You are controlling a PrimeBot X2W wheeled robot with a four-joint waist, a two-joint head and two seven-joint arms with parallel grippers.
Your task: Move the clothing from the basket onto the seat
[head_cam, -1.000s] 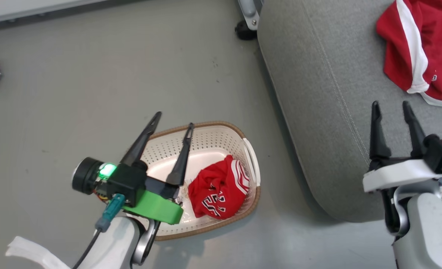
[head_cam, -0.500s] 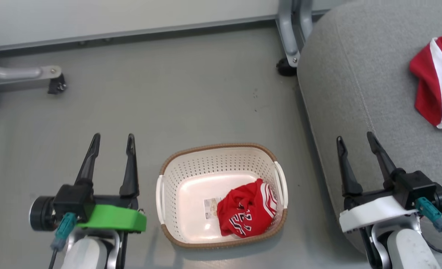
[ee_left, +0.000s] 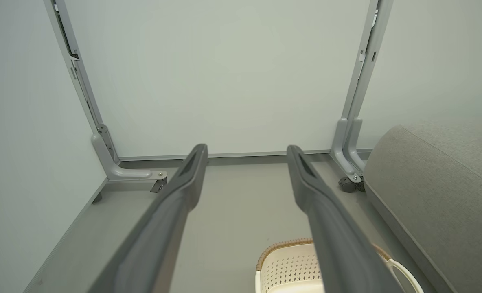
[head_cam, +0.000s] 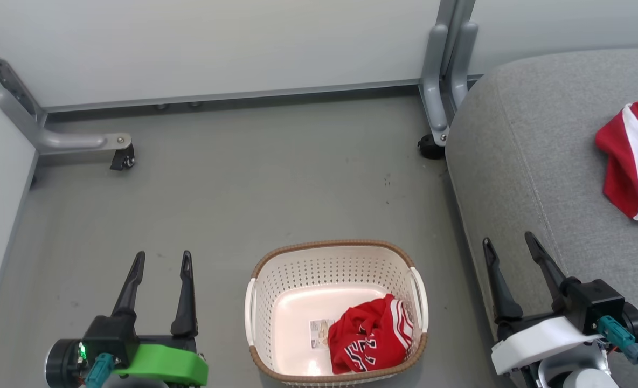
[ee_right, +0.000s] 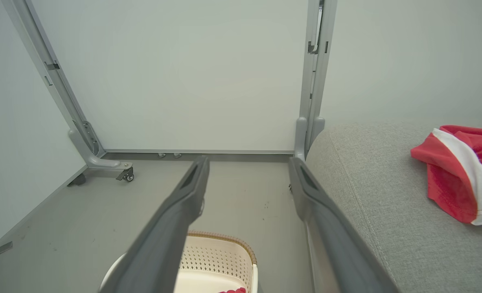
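A cream basket (head_cam: 297,269) with a brown rim stands on the grey floor at the bottom centre of the head view. A crumpled red garment with white-and-black numerals (head_cam: 370,340) lies in its near right corner. A second red garment with a white stripe (head_cam: 631,156) rests on the grey seat (head_cam: 540,161) at the right. My left gripper (head_cam: 161,257) hangs open left of the basket, holding nothing. My right gripper (head_cam: 508,242) is open over the seat's front edge, right of the basket, also with nothing in it.
Grey partition panels on metal legs with castors (head_cam: 120,159) (head_cam: 429,148) close off the back and left. A paper label (head_cam: 319,333) shows on the basket's bottom. Bare grey floor (head_cam: 243,183) stretches between the basket and the panels.
The head camera has tilted up and back, so the scene slid down the picture. My left gripper has drawn out from over the basket to its left side. Both grippers stay open.
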